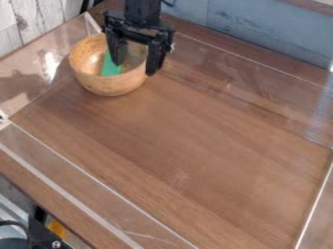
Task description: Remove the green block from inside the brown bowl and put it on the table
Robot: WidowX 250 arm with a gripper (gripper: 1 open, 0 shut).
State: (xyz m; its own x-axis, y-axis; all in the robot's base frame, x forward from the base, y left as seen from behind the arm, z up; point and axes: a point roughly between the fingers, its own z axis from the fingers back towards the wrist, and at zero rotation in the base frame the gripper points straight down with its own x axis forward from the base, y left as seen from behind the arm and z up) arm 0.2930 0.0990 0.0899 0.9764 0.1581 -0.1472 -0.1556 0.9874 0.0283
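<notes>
The green block (115,68) leans inside the brown bowl (92,82) at the table's far left, its upper part hidden behind a finger. My black gripper (134,60) hangs pointing down over the bowl's right half, open. Its left finger (113,53) reaches into the bowl just in front of the block. The right finger (158,58) stands at the bowl's right rim. Nothing is held between the fingers. The dark wood-grain table (196,136) spreads out in front.
Clear plastic walls (78,185) edge the tabletop on the left, front and right. A weathered blue-grey board wall (260,24) runs behind the table.
</notes>
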